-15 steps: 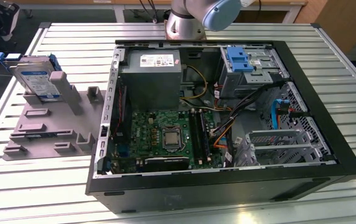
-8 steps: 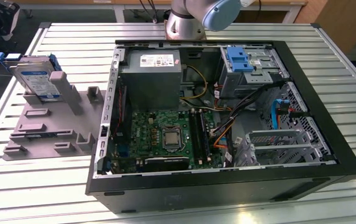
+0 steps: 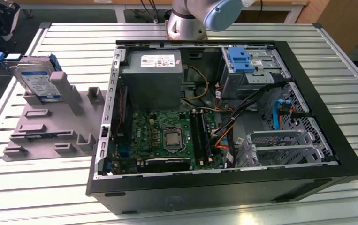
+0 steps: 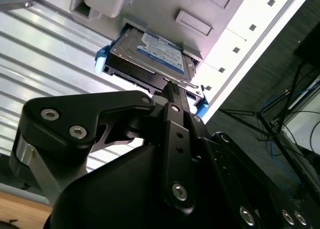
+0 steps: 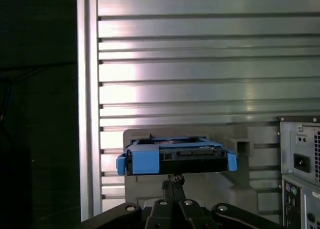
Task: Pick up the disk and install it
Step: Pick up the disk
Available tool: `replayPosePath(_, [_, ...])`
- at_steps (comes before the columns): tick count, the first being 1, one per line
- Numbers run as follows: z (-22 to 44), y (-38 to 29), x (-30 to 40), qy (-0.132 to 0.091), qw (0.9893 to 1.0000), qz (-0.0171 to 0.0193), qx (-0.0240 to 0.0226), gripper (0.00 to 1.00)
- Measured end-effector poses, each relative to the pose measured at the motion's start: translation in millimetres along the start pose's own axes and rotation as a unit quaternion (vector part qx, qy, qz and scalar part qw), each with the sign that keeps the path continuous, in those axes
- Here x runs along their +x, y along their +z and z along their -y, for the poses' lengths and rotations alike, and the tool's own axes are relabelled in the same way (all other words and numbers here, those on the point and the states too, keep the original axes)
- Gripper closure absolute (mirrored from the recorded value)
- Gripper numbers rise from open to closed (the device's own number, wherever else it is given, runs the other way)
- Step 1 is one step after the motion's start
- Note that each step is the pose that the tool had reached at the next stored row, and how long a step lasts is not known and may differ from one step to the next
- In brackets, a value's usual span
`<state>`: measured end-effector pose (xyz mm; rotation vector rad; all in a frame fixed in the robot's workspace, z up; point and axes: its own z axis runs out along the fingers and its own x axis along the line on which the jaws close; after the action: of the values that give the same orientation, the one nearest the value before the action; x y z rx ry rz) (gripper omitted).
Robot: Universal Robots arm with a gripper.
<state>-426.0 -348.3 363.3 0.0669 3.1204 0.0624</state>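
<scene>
The disk (image 3: 38, 82) is a silver drive with a white-and-blue label and blue side rails. It stands tilted in a slot of a grey holder (image 3: 60, 126) on the exterior view's left. Both wrist views look along the gripper toward it: the disk (image 4: 157, 51) shows its label, and the disk (image 5: 175, 156) shows its edge with the blue rails. My gripper (image 4: 169, 86) (image 5: 172, 180) has its slim fingers pressed together, pointing at the middle of the disk's edge. It stands apart from the disk and holds nothing.
An open computer case (image 3: 329, 140) lies on the slatted metal table (image 3: 28, 187), with a grey power supply (image 3: 152, 77), a motherboard (image 3: 166, 136) and a drive bay holding a bare blue bracket (image 3: 238, 58). The arm's base (image 3: 194, 18) rises behind the case.
</scene>
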Motion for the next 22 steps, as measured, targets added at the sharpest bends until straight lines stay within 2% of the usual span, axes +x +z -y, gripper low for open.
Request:
replayPosePath(4, [0.0,0.1,0.0,-0.032,0.9995,-0.0012,-0.0006,0.89])
replayPosePath(19, [0.0,0.0,0.0,-0.038,0.9993,-0.0016,-0.0007,0.89])
replayPosePath(22, [0.0,0.1,-0.1,-0.046,0.9989,-0.0019,-0.0009,0.89])
